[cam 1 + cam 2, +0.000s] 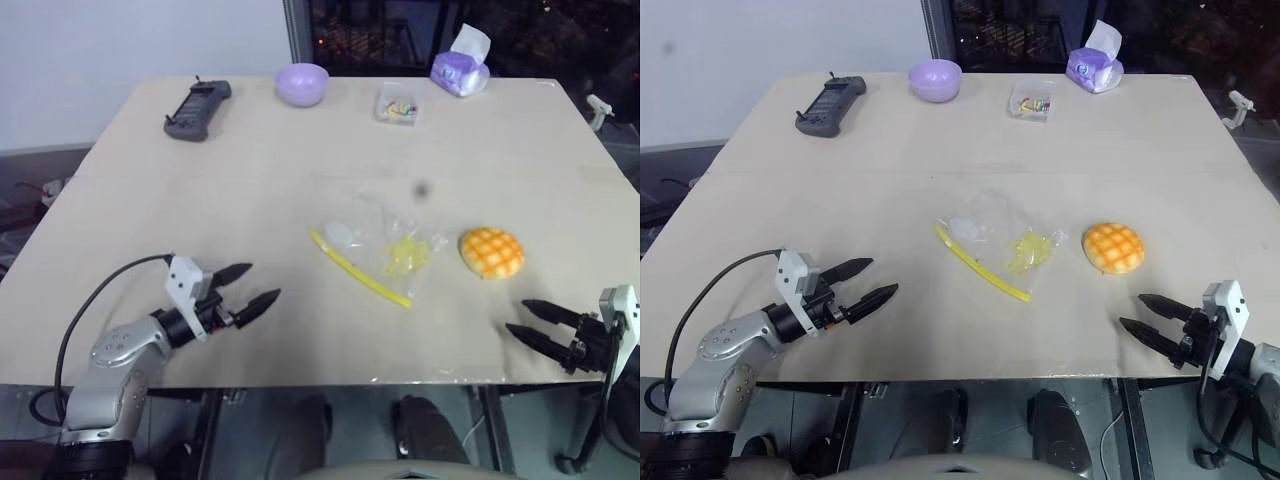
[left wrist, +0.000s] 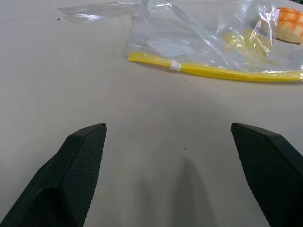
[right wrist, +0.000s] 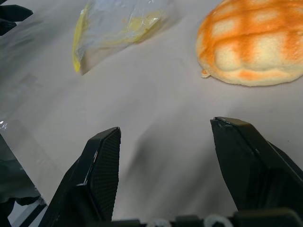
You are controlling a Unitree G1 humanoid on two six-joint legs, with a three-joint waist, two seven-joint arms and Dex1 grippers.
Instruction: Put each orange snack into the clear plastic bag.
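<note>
Pale wooden desk (image 1: pixel 250 190), things spread across it. Near edge: left gripper (image 1: pixel 248 290) and right gripper (image 1: pixel 530 322) both hover low, fingers spread apart, holding nothing. Ahead of the left fingers lies the clear plastic bag (image 1: pixel 380 245), flat, yellow seal strip (image 2: pixel 213 72) facing them. Just ahead of the right fingers sits the orange snack (image 1: pixel 491 251), beside the bag, outside it. Far edge: black controller (image 1: pixel 197 108), lilac bowl (image 1: pixel 301 84), small clear box (image 1: pixel 398 103), tissue pack (image 1: pixel 460 68).
</note>
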